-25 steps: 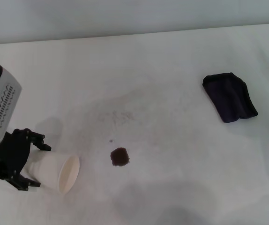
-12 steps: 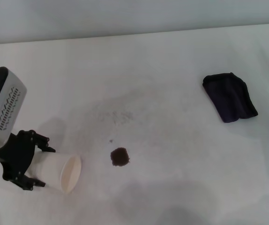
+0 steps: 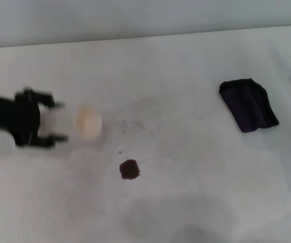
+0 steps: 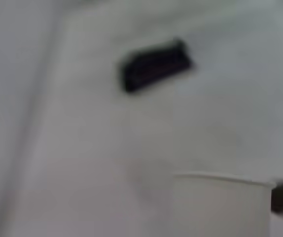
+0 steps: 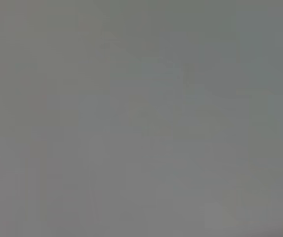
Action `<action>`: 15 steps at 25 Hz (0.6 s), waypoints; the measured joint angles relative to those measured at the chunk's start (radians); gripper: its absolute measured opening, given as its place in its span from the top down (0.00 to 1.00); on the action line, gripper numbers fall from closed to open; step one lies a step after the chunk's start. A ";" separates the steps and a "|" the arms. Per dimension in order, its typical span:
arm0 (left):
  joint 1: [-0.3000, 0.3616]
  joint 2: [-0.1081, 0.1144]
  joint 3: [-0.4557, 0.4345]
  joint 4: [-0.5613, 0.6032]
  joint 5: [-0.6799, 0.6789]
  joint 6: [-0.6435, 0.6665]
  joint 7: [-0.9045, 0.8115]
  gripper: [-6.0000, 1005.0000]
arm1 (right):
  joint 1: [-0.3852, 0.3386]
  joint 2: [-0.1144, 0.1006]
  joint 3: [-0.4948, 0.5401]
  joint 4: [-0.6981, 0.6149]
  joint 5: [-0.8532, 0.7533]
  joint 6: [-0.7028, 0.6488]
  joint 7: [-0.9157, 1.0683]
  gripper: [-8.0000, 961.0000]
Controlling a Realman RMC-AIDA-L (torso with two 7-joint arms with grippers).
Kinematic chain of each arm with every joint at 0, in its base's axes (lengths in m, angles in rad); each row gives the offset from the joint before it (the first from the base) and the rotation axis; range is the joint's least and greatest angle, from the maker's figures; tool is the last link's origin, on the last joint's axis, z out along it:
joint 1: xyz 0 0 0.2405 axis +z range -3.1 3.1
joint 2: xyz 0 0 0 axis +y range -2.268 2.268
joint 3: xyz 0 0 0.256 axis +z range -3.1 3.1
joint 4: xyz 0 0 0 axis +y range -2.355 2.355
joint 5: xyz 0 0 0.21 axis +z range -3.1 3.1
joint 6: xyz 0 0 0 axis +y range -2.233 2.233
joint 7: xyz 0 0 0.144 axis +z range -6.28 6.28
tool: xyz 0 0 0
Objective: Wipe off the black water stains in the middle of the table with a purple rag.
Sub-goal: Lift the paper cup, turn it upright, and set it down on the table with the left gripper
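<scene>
The black water stain is a small round dark blot in the middle of the white table, with a tiny speck just behind it. The purple rag lies crumpled at the right back; it also shows in the left wrist view. My left gripper is shut on a pale paper cup, held on its side above the table at the left, its mouth toward the middle. The cup's rim fills the near part of the left wrist view. My right gripper is out of view.
Faint grey smudges lie behind the stain. The table's far edge meets a pale wall. The right wrist view shows only flat grey.
My left gripper has lifted the paper cup off the table and carried it back and a little to the right. The stain and the rag have not moved.
</scene>
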 joint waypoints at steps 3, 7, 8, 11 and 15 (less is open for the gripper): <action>0.020 0.002 -0.046 -0.020 -0.104 0.034 0.033 0.29 | 0.000 0.000 -0.027 0.000 -0.003 0.010 0.001 0.11; 0.029 0.005 -0.102 -0.103 -0.229 0.076 0.049 0.32 | 0.001 -0.003 -0.064 0.007 -0.003 0.025 0.009 0.11; 0.033 0.003 -0.115 -0.121 -0.248 0.085 0.049 0.33 | 0.001 -0.005 -0.073 0.008 -0.004 0.036 0.012 0.11; 0.051 -0.002 -0.137 -0.192 -0.334 0.129 0.051 0.38 | -0.011 -0.010 -0.094 0.015 -0.005 0.061 0.014 0.11; 0.081 -0.003 -0.140 -0.348 -0.528 0.187 0.078 0.39 | -0.040 -0.013 -0.129 0.045 -0.005 0.071 0.014 0.11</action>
